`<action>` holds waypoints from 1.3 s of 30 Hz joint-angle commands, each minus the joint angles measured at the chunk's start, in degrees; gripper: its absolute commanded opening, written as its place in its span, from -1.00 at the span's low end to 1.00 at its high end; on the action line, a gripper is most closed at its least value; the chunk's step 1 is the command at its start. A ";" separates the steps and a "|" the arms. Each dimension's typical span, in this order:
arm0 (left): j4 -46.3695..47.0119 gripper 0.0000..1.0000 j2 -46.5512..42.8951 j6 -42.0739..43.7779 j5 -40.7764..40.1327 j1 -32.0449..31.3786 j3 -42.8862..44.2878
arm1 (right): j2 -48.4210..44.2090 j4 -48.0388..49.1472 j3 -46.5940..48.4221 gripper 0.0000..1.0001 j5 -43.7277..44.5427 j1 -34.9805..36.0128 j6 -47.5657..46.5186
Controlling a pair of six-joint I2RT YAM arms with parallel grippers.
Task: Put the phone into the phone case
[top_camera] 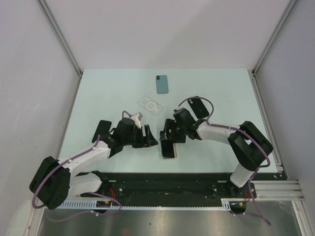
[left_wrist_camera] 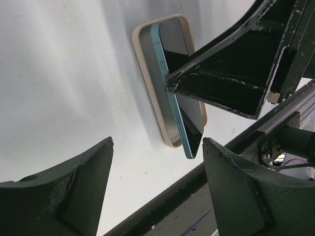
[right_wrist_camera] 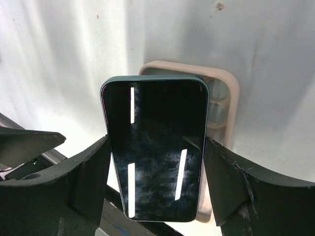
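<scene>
While clamped across phone [right_wrist_camera: 155,167], tilted in phone case [right_wrist_camera: 225,98]: right gripper [right_wrist_camera: 156,142]. Left gripper [left_wrist_camera: 158,141], 9 o'clock: wide, empty. Case partly hidden behind phone.

The pale mint table [top_camera: 98,88] carries 5 flat things. A teal phone [top_camera: 162,84] lies at 12 o'clock, near the far edge. A clear case [top_camera: 150,105] lies at 11 o'clock, close to the centre. A black phone-sized slab [top_camera: 199,106] lies at 2 o'clock. A beige case [right_wrist_camera: 229,83] lies at 6 o'clock, with a blue-edged phone [right_wrist_camera: 155,147] tilted in it.
</scene>
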 commanded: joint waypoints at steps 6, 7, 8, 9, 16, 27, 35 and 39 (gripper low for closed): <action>1.16 0.57 0.40 -1.30 1.14 -0.20 1.01 | -2.38 -5.01 1.61 0.18 5.68 0.01 0.64; 1.16 0.57 0.32 -1.30 1.14 -0.20 0.92 | -2.46 -5.36 1.61 0.21 5.77 0.01 0.73; 1.16 0.58 0.05 -1.38 1.14 -0.20 0.83 | -2.38 -5.45 1.70 0.23 5.77 0.01 0.64; 1.16 0.58 -0.04 -1.39 1.05 -0.11 0.66 | -2.38 -5.54 1.78 0.26 5.77 0.01 0.73; 1.25 0.65 -0.65 -1.56 1.14 -0.20 0.48 | -2.99 -5.72 1.96 0.42 5.86 0.10 0.73; 0.99 0.71 -0.56 -1.47 1.67 -0.20 1.80 | -4.13 -6.16 2.31 0.61 5.15 0.10 1.43; 2.74 0.65 0.31 -0.33 3.43 -0.20 2.06 | -6.06 -7.39 2.40 0.62 5.33 -0.16 1.52; 3.97 0.60 2.68 -0.77 4.13 -0.20 3.29 | -7.47 -8.79 2.40 0.57 5.59 -0.78 0.64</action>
